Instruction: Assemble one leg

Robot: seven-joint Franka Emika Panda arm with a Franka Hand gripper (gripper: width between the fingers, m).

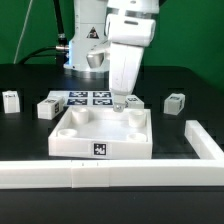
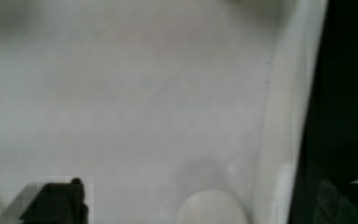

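1. Four small white leg blocks lie loose on the black table (image 1: 30, 135), each showing a dark tag face. Leg one (image 1: 10, 100) sits at the far edge of the exterior view's left. Leg two (image 1: 50, 107) sits just off the white panel's far corner on that same side. Leg three (image 1: 175, 102) lies on the exterior view's right, apart from the panel. Leg four lies behind the panel, near the gripper.
2. None of the first three blocks touches the gripper or the panel.
3. The white panel (image 1: 75, 143) lies flat at the centre of the table, its round corner sockets facing up and a tag on its near wall.
4. The gripper (image 1: 120, 103) hangs tip-down over the panel's far wall, its tip between the two far corner sockets, nearer the one on the exterior view's right.
5. Jaw state: open. The exterior view shows the fingers only as a narrow tip. The wrist view is filled by a blurred white surface, with two dark fingertips wide apart at the bottom edge. No held part can be made out.
6. The marker board (image 1: 90, 98) lies flat behind the panel, partly hidden by the arm.
7. A long white bar (image 1: 110, 177) runs along the table in front of the panel and turns back along the exterior view's right.
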